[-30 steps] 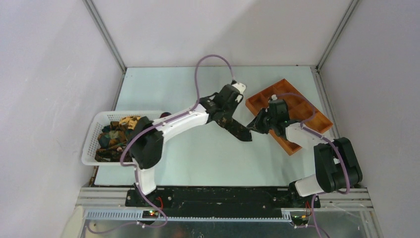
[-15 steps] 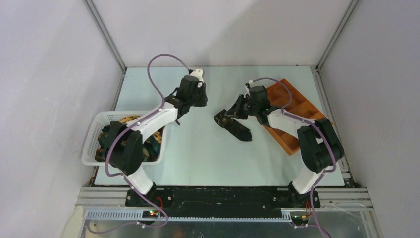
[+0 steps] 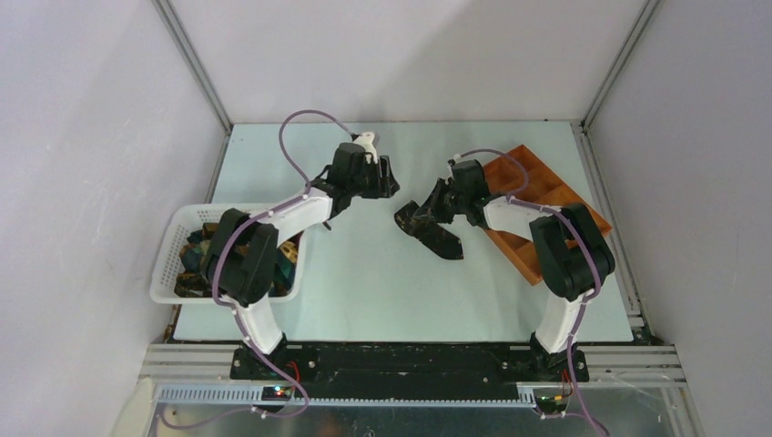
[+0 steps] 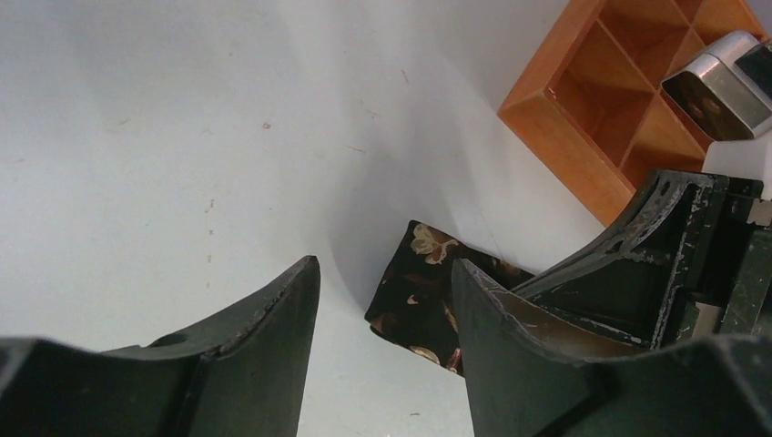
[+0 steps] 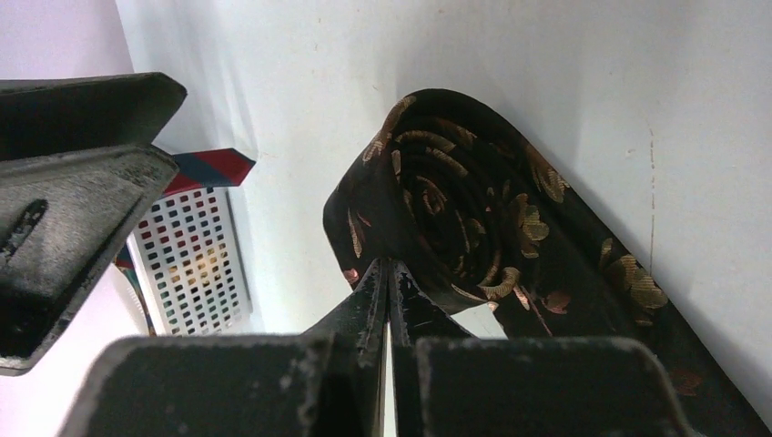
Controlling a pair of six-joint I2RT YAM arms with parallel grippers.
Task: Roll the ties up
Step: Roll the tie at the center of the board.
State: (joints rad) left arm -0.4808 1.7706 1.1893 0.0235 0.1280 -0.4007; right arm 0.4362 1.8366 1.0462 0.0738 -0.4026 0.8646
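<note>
Near the middle of the table (image 3: 364,300), left of the orange tray (image 3: 557,193): mid-roll on one tie (image 3: 437,235), coiled end toward the far edge, loose tail trailing toward the near edge. Pinched at the coil's rim by the right gripper (image 5: 390,278), jaws closed to a sliver on the fabric. Left gripper (image 4: 384,273) spread wide, holding nothing, hovering just beside the roll. To do this well: turn the pinched coil along the tail in small even wraps, hold the layers square so no cone forms, and bring the open claw down to pin the tail flat. From the right wrist: spiral of layers and leafy print plainly seen. From above: merely a dark lump, yet both arms, plus more ties (image 3: 202,244) heaped in the white basket (image 3: 164,264) at the left edge. From the left wrist: only a corner of the roll, plus the tray's compartments.
</note>
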